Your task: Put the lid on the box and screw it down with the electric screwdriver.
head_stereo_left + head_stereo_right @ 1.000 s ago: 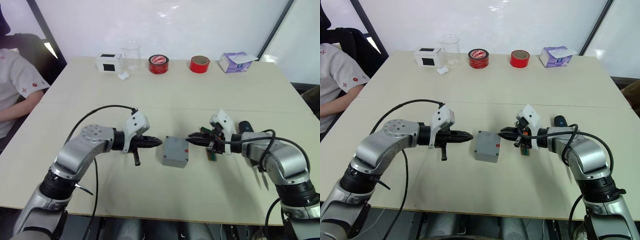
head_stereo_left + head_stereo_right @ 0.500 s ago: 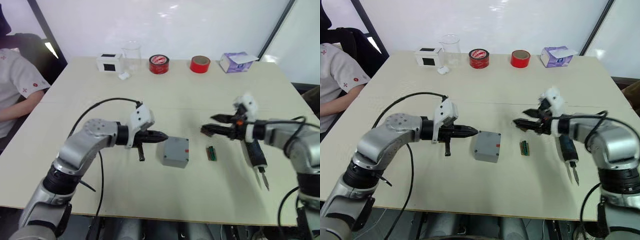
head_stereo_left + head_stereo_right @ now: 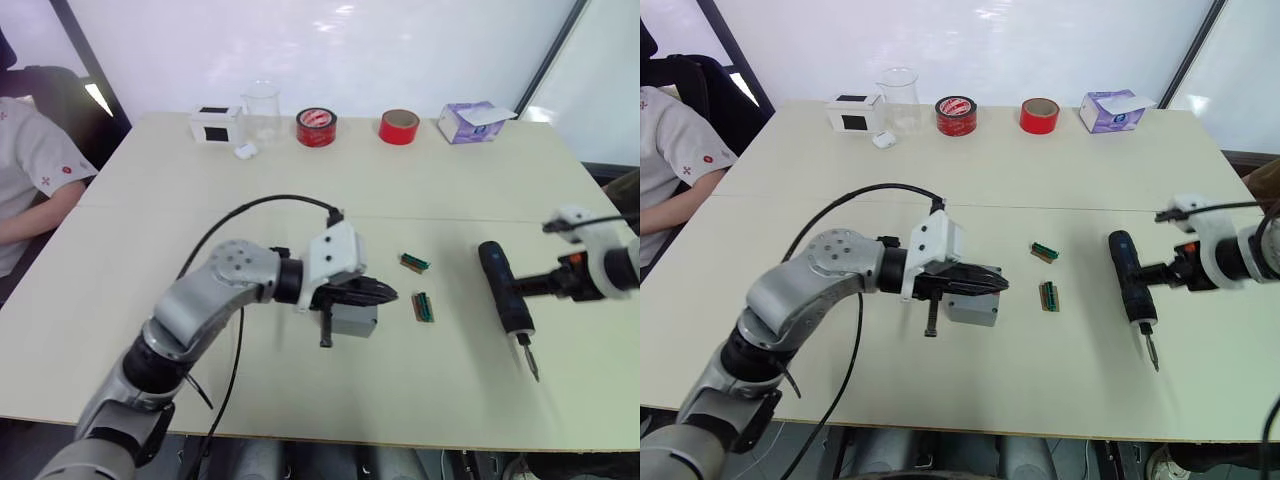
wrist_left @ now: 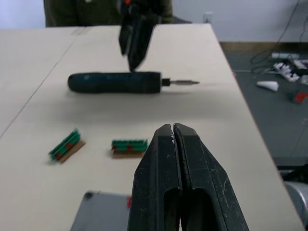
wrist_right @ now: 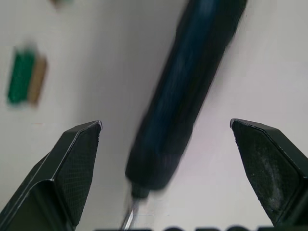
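The grey box sits mid-table with a flat closed top, so the lid seems to rest on it, and a red bit shows at its edge. My left gripper is shut, its tip hovering well above the box. The electric screwdriver lies flat on the table to the right, bit toward me. My right gripper is open wide, one finger on each side of the screwdriver without touching it.
Two small green strips lie between box and screwdriver. Along the far edge stand a white box with a black square, a glass beaker, two red tape rolls and a purple tissue box. A person sits at the left.
My right gripper drew away from the box to the right, opened wide and now straddles the screwdriver. My left gripper, still shut, slid right until it is over the box.
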Available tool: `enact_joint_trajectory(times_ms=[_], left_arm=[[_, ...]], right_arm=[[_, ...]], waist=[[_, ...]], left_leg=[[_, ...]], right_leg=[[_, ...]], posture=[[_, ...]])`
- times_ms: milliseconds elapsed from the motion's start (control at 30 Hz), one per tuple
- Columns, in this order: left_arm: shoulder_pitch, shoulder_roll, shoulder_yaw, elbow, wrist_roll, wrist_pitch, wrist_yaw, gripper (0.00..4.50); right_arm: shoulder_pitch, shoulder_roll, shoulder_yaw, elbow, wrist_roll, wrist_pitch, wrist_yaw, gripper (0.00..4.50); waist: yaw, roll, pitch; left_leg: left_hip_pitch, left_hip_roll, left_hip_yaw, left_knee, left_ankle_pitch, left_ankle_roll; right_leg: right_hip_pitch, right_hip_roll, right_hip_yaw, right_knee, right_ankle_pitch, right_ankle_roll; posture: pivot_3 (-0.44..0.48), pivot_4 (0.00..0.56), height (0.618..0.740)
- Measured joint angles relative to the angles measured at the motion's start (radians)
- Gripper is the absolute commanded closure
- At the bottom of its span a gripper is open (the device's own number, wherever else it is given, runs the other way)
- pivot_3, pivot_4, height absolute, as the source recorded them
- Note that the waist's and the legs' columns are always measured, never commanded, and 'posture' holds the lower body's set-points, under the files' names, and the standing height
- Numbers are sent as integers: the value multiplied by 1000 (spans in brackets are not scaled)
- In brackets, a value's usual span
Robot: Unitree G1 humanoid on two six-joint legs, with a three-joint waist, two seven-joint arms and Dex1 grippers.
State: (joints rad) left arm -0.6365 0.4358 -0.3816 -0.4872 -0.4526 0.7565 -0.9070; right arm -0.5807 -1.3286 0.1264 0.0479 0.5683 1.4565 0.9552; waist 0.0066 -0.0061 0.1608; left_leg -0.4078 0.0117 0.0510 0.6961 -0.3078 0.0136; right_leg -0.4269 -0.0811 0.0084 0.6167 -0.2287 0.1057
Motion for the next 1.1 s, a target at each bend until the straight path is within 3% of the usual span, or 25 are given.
enact_joint_trajectory(times_ms=[333,733,833,1033,1100], left_arm=[[74,-26,-40,-29,16,14,72,4500],[86,-26,-39,-49,7,63,124,4500],[92,-28,-37,-66,5,75,141,4500],[115,-44,-35,-85,-16,103,172,4500],[115,-44,-34,-85,-17,106,177,4500]], right_arm=[[-46,-28,138,55,1,46,101,12],[-136,100,317,230,-132,-81,152,12],[-171,125,335,275,-165,-91,163,585],[-175,130,378,281,-236,-130,199,2571],[-175,133,379,283,-249,-134,208,2683]], waist=[[0,0,0],[5,0,0],[3,0,0],[4,0,0],[4,-1,0]], left_leg=[[0,1,0,0,0,0],[0,0,1,1,0,0],[0,0,0,1,0,0],[0,0,0,1,0,0],[0,0,0,2,0,0]], right_leg=[[0,0,0,0,0,0],[0,0,0,0,0,0],[0,1,0,0,0,0],[1,1,0,0,1,1],[1,1,0,0,1,1]], posture=[[0,150,740],[0,150,740],[0,150,740],[0,150,740],[0,150,740]])
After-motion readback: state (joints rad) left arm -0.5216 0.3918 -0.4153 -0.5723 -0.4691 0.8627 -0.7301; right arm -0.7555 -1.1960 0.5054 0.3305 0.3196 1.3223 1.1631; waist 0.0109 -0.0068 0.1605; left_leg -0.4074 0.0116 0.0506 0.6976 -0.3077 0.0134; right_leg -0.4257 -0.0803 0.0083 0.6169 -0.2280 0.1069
